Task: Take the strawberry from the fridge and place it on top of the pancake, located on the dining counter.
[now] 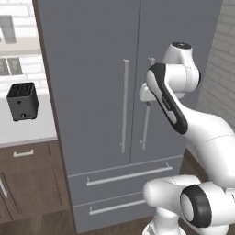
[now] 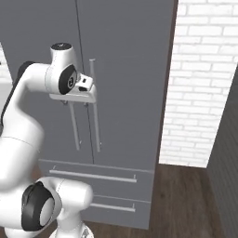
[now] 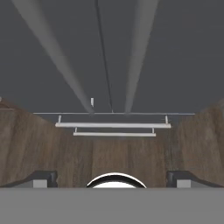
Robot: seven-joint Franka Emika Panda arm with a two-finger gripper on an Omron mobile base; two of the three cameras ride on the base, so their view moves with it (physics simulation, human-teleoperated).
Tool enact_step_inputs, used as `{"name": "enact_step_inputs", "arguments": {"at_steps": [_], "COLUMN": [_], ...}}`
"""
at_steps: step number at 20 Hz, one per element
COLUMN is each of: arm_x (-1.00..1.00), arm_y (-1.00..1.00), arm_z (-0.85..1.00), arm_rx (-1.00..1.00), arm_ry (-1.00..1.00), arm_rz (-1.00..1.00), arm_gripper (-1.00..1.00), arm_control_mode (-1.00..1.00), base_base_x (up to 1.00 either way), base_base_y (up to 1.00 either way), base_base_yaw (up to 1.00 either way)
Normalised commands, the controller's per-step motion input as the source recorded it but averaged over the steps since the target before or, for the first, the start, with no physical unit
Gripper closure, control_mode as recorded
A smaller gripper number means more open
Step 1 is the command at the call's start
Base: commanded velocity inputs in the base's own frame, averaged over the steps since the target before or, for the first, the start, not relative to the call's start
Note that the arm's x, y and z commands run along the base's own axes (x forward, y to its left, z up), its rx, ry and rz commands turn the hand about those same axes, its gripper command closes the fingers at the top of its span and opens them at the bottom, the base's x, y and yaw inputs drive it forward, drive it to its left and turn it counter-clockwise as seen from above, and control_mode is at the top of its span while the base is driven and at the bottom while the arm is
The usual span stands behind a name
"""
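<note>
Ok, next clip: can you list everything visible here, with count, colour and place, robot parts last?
tall grey two-door fridge: one, grey, centre, doors shut
long vertical bar handles: two, light grey, either side of the door seam
lower fridge drawers: two, grey, under the doors, each with a horizontal bar handle
small black boxy appliance: one, black, on the white counter left of the fridge
dark wood cabinets: brown, under that counter
white brick wall: right of the fridge
wood floor: brown
white robot arm: one, in front of the fridge
fingers: two, dark, spread wide apart, empty, by the handles
</note>
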Motion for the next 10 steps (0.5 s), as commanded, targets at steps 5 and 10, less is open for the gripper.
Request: {"name": "enact_step_inputs", "arguments": {"at_steps": [5,10], "arm_x": [0.00,0.00], "arm_y": [0.00,0.00], "arm_z": [0.00,0.00], "arm_rx": [0.00,0.00], "arm_ry": [0.00,0.00], "arm_rz": [0.00,0.00], "arm_gripper": [-1.00,-1.00], "arm_control_mode": [1.00,-1.00], "base_base_x": [-0.46,-0.04], "base_base_y": [0.34,0.13], "base_base_yaw": [0.04,0.04]}}
